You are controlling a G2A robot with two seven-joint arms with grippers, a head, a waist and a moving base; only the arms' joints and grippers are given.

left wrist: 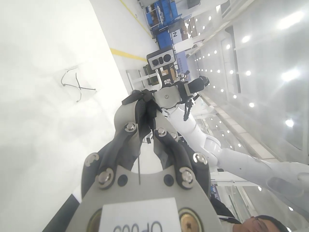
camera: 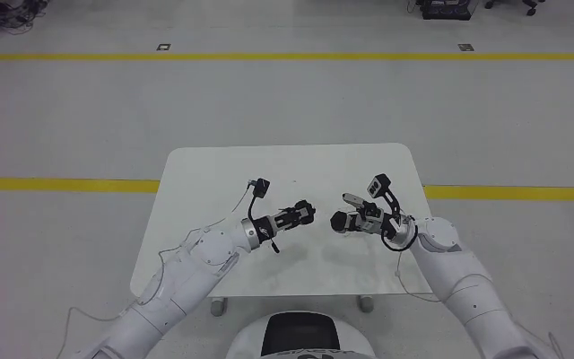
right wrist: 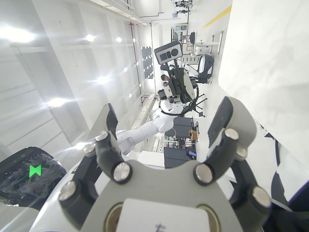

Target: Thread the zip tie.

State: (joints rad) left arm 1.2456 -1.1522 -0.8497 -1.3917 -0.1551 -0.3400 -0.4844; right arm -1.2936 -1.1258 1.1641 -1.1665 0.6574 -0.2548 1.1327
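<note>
L gripper [left wrist: 144,100] is clenched on a thin strand, prob. the zip tie [left wrist: 139,170], over the table [camera: 287,170] centre. R gripper [right wrist: 166,112], spread and empty just right of it, should be aligned w/ the free tip before pinching.

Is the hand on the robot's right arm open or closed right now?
Open. In the right wrist view the right hand has its two fingers spread wide apart, with nothing held between them.
</note>
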